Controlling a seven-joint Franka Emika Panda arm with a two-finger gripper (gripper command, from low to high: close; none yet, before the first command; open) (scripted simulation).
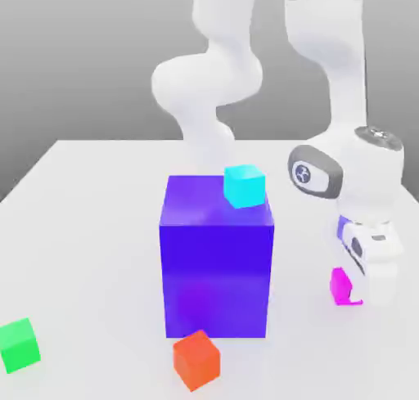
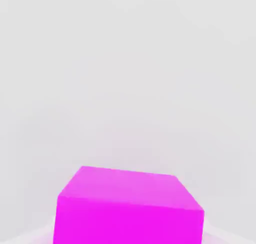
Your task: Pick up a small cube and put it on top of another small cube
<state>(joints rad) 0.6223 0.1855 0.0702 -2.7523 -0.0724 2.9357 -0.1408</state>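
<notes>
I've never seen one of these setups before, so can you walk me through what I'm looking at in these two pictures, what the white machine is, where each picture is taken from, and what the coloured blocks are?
These are computer-simulated pictures of a white robot arm. The exterior view comes from a camera standing off the arm; the hand view comes from a camera on the arm's hand.

On the white table stands a big blue-violet block with a small cyan cube on its top. In front of it lies a red-orange cube, and a green cube sits toward the exterior view's left.

The arm's gripper is down at the table beside the small magenta cube, which the hand view shows close up. Whether the cube is grasped cannot be told here.
</notes>
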